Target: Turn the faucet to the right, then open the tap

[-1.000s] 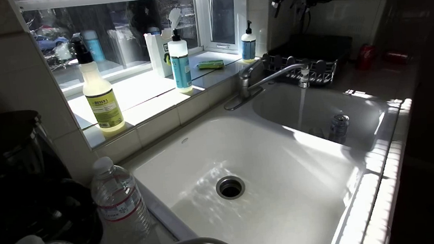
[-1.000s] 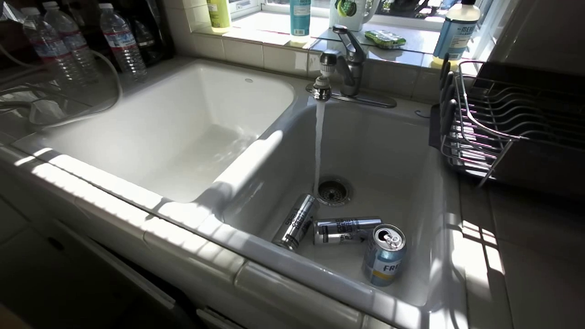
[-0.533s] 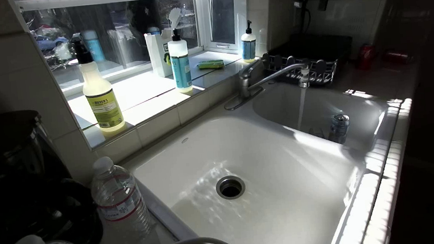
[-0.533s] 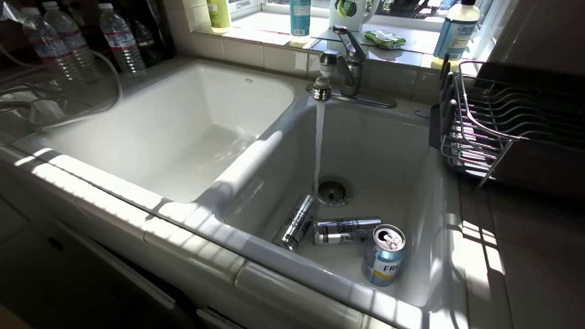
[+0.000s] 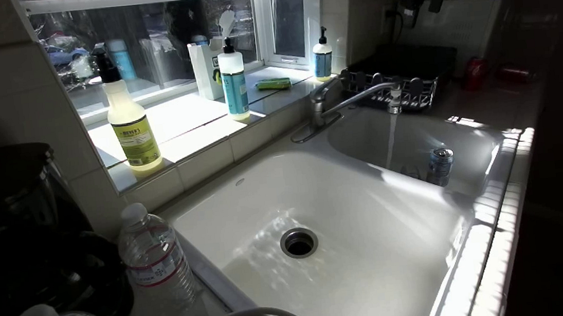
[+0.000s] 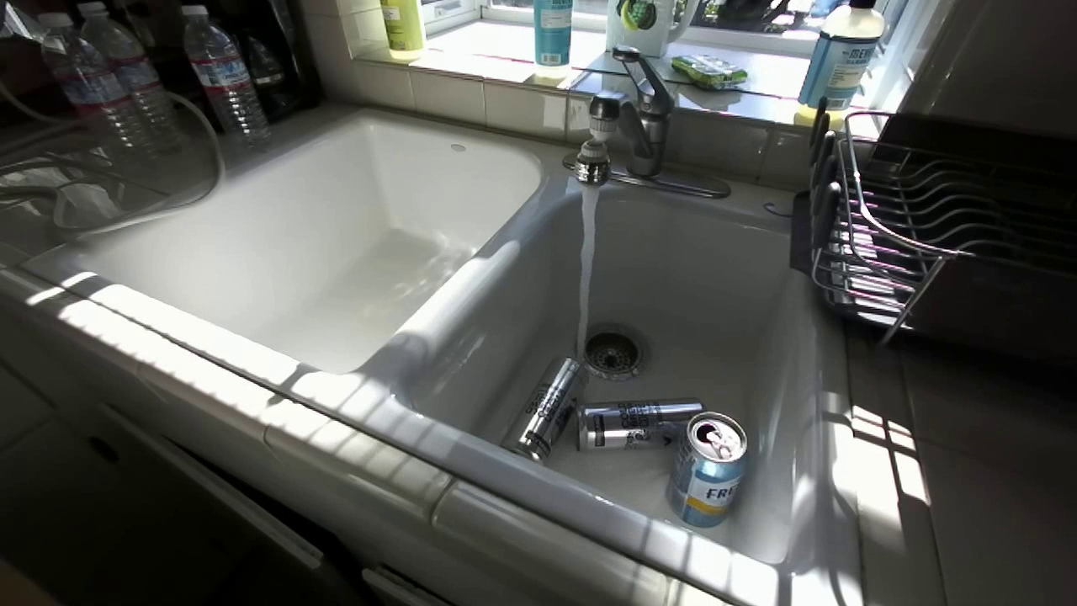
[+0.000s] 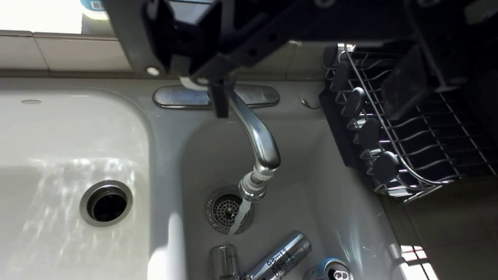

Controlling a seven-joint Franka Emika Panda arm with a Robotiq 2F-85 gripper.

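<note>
The faucet's chrome spout [image 5: 361, 96] reaches over the basin with the cans, and water [image 6: 588, 261] runs from its nozzle [image 6: 593, 164] beside the drain. The spout also shows in the wrist view [image 7: 258, 134]. The tap, a stubby chrome handle, tops the base column in both exterior views [image 5: 326, 87] [image 6: 644, 77] and stands raised at a slant. In the wrist view it is hidden behind a gripper finger. My gripper [image 5: 422, 14] hangs above the dish rack, apart from the faucet. In the wrist view my gripper [image 7: 309, 107] has its fingers wide apart, nothing between them.
A wire dish rack [image 6: 909, 236] stands beside the basin. Several cans, including a blue one [image 6: 708, 471], are in the basin. Soap bottles [image 5: 234, 82] [image 5: 322, 56] and a green sponge pack [image 6: 708, 72] are on the windowsill behind the faucet. Water bottles [image 5: 157, 263] stand at the far end.
My gripper has moved to the right, away from the window and faucet, over the dish rack, and has stayed at about the same height in the last half second. The faucet, tap and running water look unchanged.
</note>
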